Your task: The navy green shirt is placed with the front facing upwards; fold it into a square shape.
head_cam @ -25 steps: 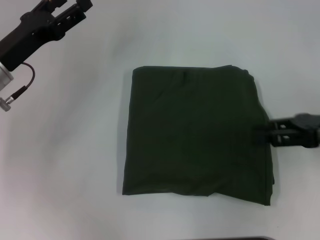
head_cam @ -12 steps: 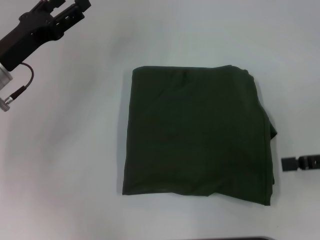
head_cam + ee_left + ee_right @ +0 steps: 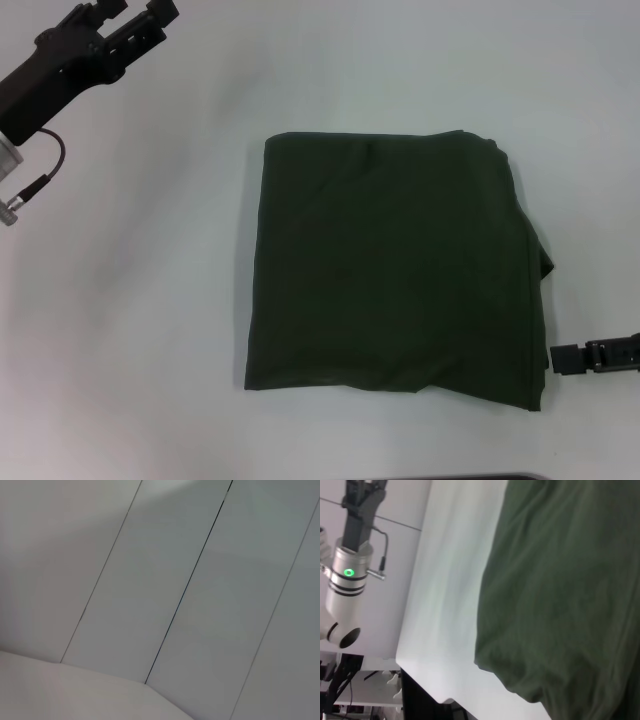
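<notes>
- Right tool (image 3: pixel 556 359) sits low at the tabletop's (image 3: pixel 150 300) right edge, just beside the shirt's near right corner and not touching it; whether it is spread or pressed together cannot be told.
- Left tool (image 3: pixel 150 15) hangs raised at the far left, well apart from the cloth, spread open.
- The navy green shirt (image 3: pixel 390 270) lies flat mid-tabletop, folded into a rough square.
</notes>
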